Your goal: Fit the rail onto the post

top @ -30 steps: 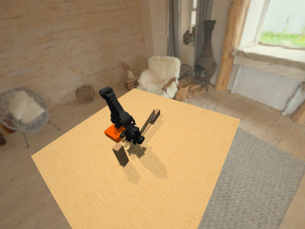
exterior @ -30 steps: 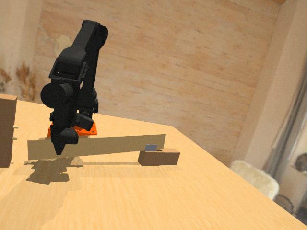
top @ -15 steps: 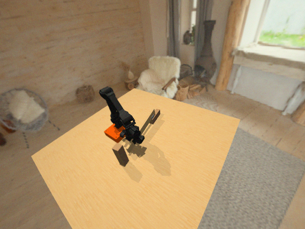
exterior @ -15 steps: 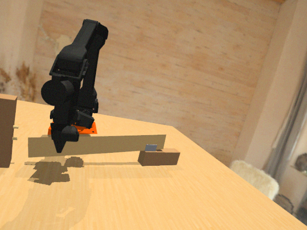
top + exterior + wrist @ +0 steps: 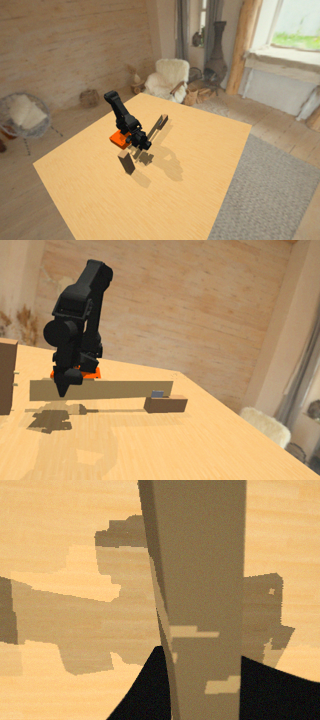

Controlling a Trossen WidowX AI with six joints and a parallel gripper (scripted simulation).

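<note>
Two pegs [image 5: 16, 378] jut from the post [image 5: 7, 376] at the left edge of the exterior view, apart from the rail [image 5: 103, 389], whose near end hangs lifted above the table [image 5: 206, 436] just right of them. The gripper [image 5: 61, 392] is pinching that rail near its left end. Right of centre, the rail's far end sits in the bracket [image 5: 157, 394] on the footboard block [image 5: 165, 405].
</note>
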